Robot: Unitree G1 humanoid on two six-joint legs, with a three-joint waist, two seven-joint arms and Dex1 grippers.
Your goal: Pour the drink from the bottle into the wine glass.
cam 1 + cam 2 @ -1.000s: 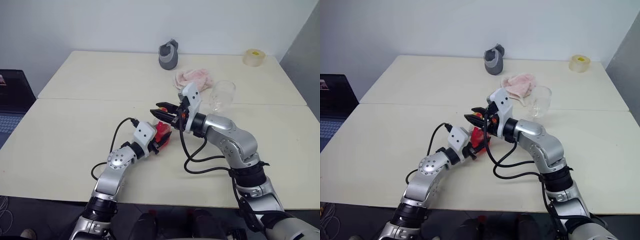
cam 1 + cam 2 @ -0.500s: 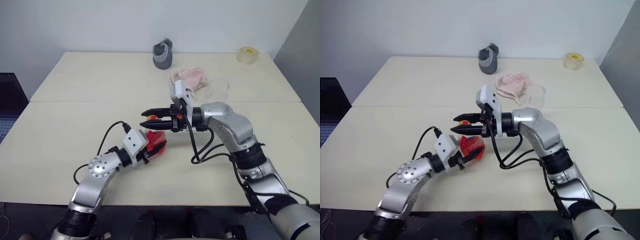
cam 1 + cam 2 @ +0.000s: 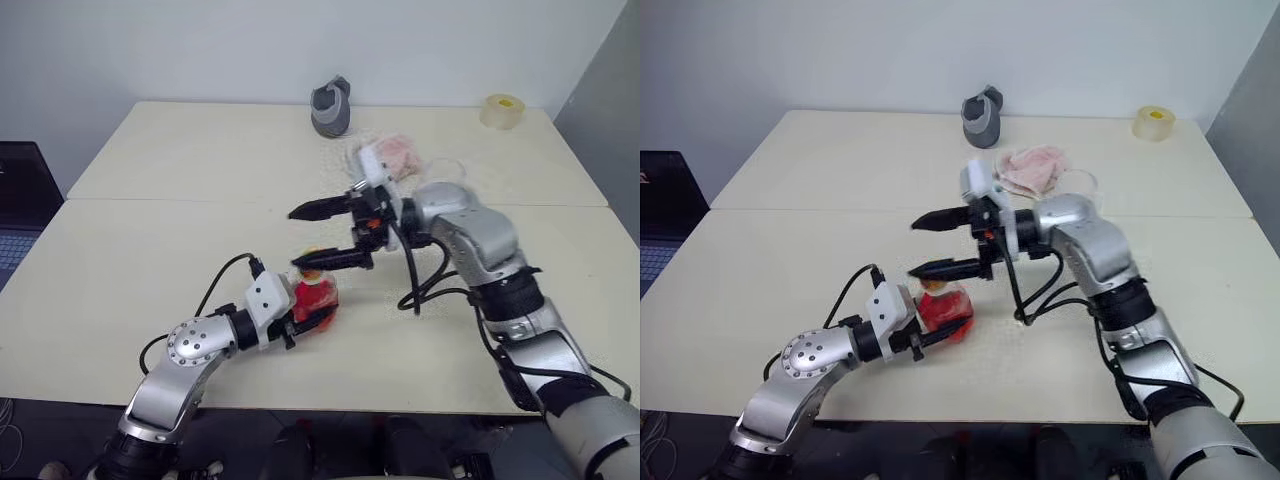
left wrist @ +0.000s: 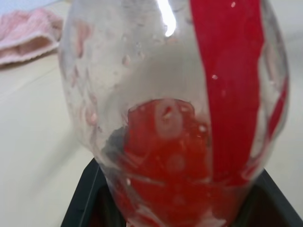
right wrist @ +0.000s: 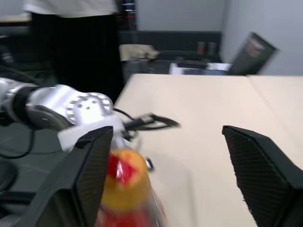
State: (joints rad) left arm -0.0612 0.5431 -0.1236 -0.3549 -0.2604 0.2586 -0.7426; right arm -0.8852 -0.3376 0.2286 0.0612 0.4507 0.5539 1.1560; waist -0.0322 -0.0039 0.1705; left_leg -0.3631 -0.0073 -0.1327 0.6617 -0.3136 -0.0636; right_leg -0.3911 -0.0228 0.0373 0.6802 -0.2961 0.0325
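Observation:
My left gripper (image 3: 303, 312) is shut on the bottle (image 3: 320, 296), a small clear bottle held just over the near table. In the left wrist view the red drink (image 4: 177, 170) fills its lower part. The yellowish cap (image 5: 122, 182) is on the bottle's neck. Just above the bottle my right gripper (image 3: 312, 237) points left and stands open, one finger above the other and the lower one close over the cap. The wine glass (image 3: 1081, 181) stands behind my right forearm, partly hidden by it.
Next to the glass lies a pink cloth (image 3: 401, 150). At the far edge of the table (image 3: 140, 250) are a grey object (image 3: 330, 107) and a tape roll (image 3: 502, 110). A laptop (image 3: 18, 205) sits off the table's left side. A person (image 5: 75, 42) stands off the table's near left corner.
My right gripper has opened from a near-shut pinch at the bottle's cap and turned further left. The left gripper has drawn the bottle back toward me. The head camera shifted.

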